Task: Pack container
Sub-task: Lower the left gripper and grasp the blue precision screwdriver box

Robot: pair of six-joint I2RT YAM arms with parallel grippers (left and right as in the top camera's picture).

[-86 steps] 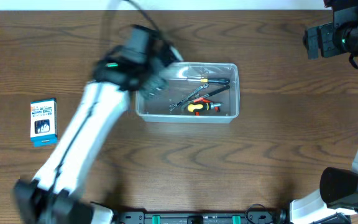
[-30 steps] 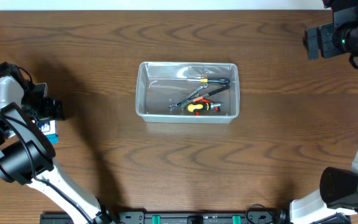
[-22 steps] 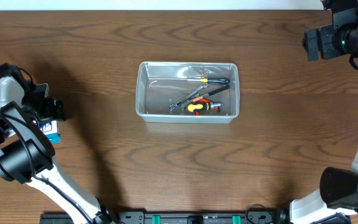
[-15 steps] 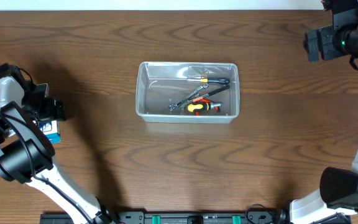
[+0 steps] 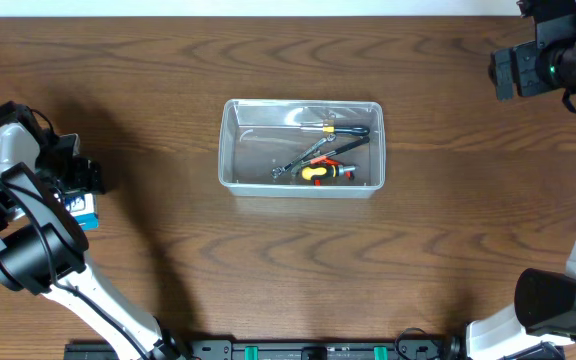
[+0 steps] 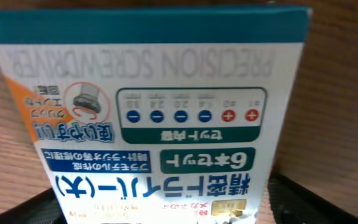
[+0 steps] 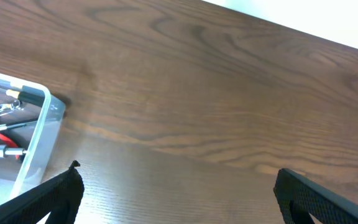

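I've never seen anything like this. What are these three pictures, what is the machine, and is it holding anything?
These are two robot arms at a wooden table, each ending in a two-finger gripper. One picture looks straight down from above; the other two come from a camera on each wrist. A clear container holds several hand tools. The left gripper sits over a small blue-and-white precision screwdriver box, fingers on either side; whether it grips, I can't tell. The right gripper is open and empty.

Dark wood-grain table (image 5: 268,280)
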